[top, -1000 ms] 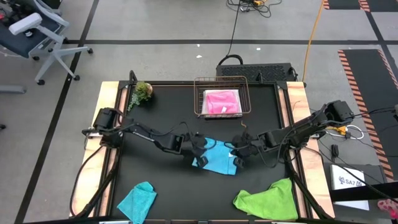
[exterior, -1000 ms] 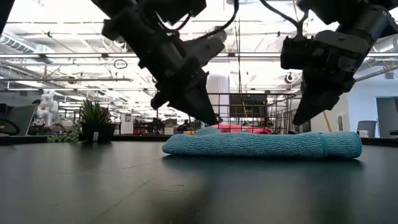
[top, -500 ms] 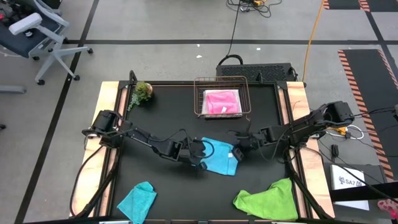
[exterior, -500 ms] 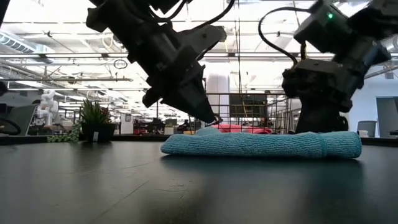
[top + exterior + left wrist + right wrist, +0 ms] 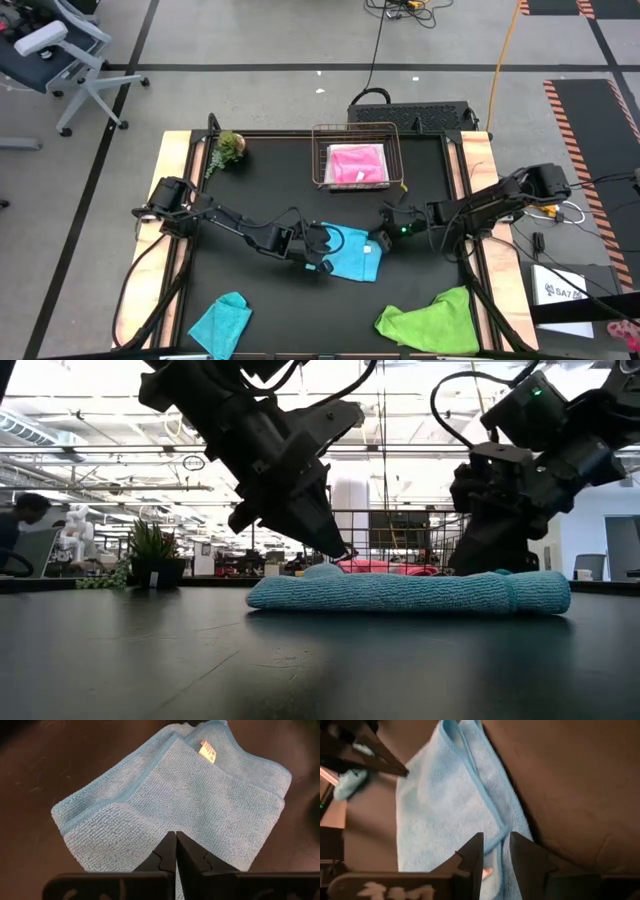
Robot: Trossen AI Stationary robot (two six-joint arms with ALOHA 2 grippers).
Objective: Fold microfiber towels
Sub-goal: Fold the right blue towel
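The sky blue towel [image 5: 352,256] lies folded in several layers near the table's middle. My left gripper [image 5: 322,254] is shut over the towel's left part. My right gripper [image 5: 376,243] stands open at the towel's right edge, with the hemmed edge [image 5: 495,827] running into the gap between its two fingers. A hot pink towel [image 5: 357,163] lies folded in the wire basket [image 5: 322,155] at the far side. A teal towel [image 5: 222,321] and a lime green towel [image 5: 430,318] lie crumpled at the near edge. My left gripper sets its shut fingertips [image 5: 175,836] on the towel's top layer [image 5: 165,820], slanting down from the table's left. The towel lies flat on the table under them. My right gripper comes slanting down from the table's right, one finger [image 5: 472,852] over the towel and the other [image 5: 520,852] beside the hem. I cannot tell whether either finger presses the cloth.
A small potted plant [image 5: 228,148] stands at the far left corner. Bare black tabletop [image 5: 250,290] lies between the blue towel and the two crumpled towels. A person shows far off in the room [image 5: 25,510].
My left gripper has shifted a little toward the near edge and stayed shut on the towel. My right gripper has come down to the towel's right edge, rolling and tipping as it sank. The folded towel has slid slightly toward the table's left.
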